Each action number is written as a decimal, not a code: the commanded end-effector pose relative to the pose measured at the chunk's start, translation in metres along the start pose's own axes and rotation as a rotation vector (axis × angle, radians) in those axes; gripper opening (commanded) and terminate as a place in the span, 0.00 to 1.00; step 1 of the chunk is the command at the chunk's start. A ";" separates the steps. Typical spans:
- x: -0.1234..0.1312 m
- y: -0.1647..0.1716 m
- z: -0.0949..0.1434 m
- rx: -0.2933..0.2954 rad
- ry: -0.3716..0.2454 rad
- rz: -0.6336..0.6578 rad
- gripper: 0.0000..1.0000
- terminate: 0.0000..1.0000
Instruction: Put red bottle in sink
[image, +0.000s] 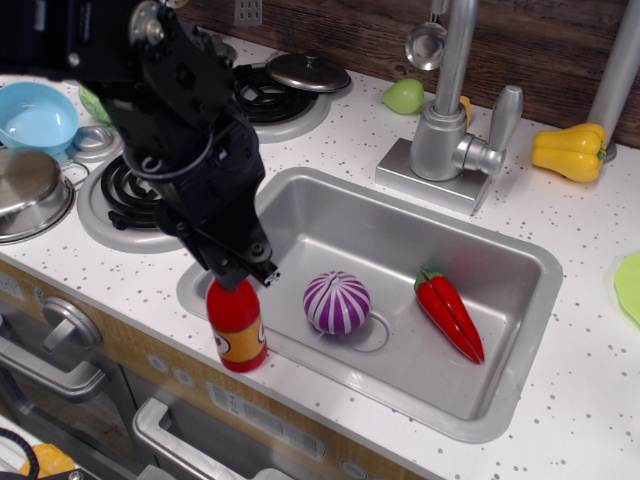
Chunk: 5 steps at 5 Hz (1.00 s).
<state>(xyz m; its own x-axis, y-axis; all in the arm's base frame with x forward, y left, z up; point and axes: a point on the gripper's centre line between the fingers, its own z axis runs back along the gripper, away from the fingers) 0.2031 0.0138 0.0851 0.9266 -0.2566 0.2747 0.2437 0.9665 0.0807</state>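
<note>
The red bottle (236, 330) stands upright on the sink's front-left rim, orange-yellow label facing the camera. Its cap is hidden by my black gripper (240, 272), which sits directly on top of the bottle's neck. The fingers are dark and bunched, so I cannot tell whether they clamp the cap. The sink (345, 230) is a silver rectangular basin just right of the bottle.
A purple-striped onion (337, 302) and a red chili pepper (450, 315) lie in the basin. The faucet (452, 110) stands behind it. A yellow pepper (570, 152) is at far right. Stove burners (125, 190), a steel pot (25, 190) and a blue bowl (35, 115) are at left.
</note>
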 end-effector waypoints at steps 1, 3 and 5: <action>0.041 -0.009 0.021 0.043 0.025 -0.024 0.00 0.00; 0.084 -0.039 0.022 0.075 0.062 -0.004 0.00 0.00; 0.096 -0.070 -0.026 0.062 0.031 0.015 0.00 0.00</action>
<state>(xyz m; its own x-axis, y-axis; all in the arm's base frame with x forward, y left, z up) 0.2785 -0.0805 0.0613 0.9493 -0.2553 0.1833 0.2372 0.9646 0.1150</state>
